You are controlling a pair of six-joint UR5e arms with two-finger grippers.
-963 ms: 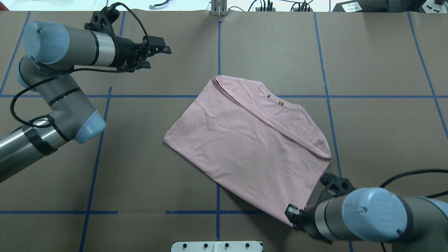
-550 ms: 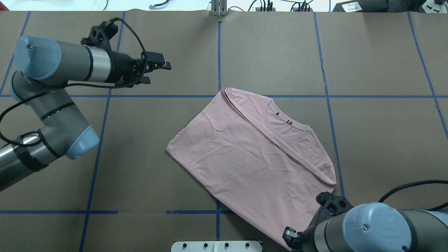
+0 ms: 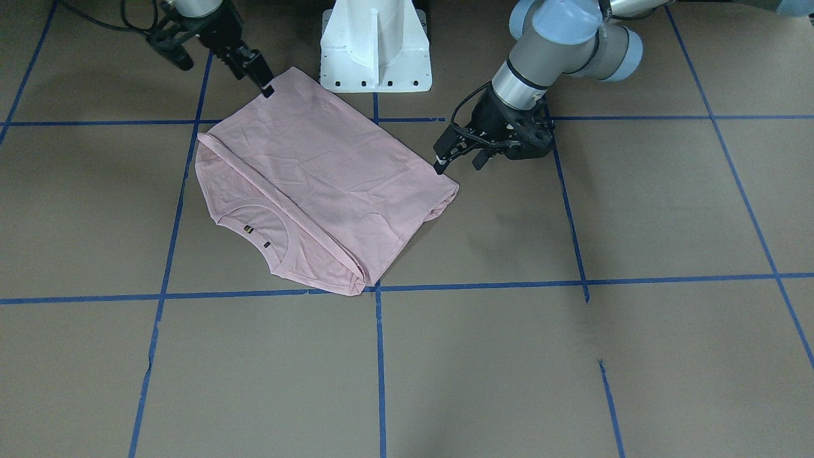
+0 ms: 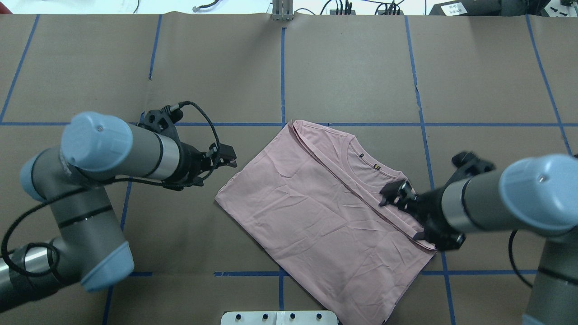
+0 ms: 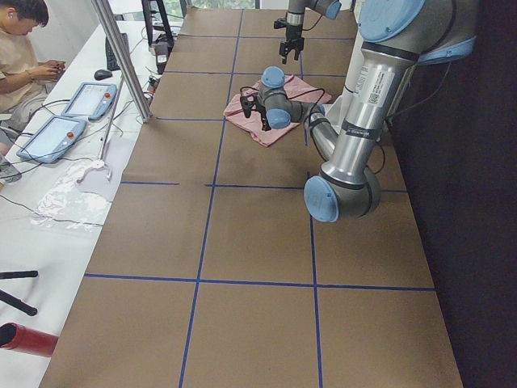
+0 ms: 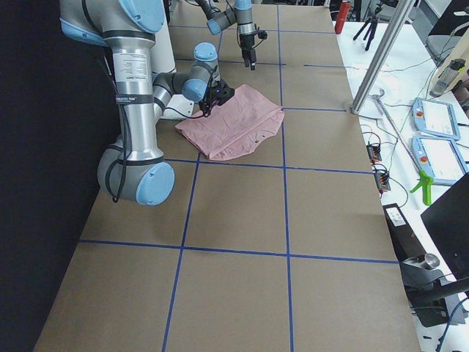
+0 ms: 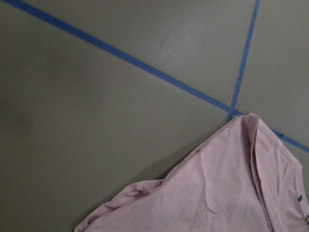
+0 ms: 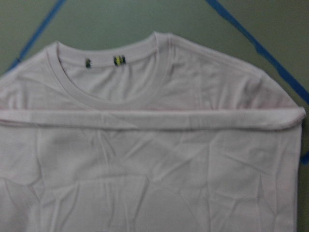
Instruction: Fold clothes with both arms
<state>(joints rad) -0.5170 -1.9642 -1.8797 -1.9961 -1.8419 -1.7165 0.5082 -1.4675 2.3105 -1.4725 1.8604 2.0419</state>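
Observation:
The clothes are one pale pink T-shirt (image 4: 325,216) lying flat and folded across, plain side up, collar and neck labels (image 4: 368,164) toward the far right. It also shows from across the table (image 3: 318,165) and in both wrist views (image 7: 231,193) (image 8: 145,169). My left gripper (image 4: 226,158) (image 3: 459,160) hovers open just beside the shirt's left corner, apart from the cloth. My right gripper (image 4: 403,205) (image 3: 264,86) hangs open above the shirt's right part near the folded edge, holding nothing.
The white pedestal base (image 3: 375,44) stands at the near table edge, close to the shirt's near corner. Blue tape lines grid the brown table. A seated person (image 5: 20,48) and tablets (image 5: 52,137) are at a side bench beyond a metal pole (image 5: 121,56).
The shirt was dragged toward the robot, then the right gripper let go of its near corner and rose over the right shoulder. The left arm swung in to the shirt's left corner.

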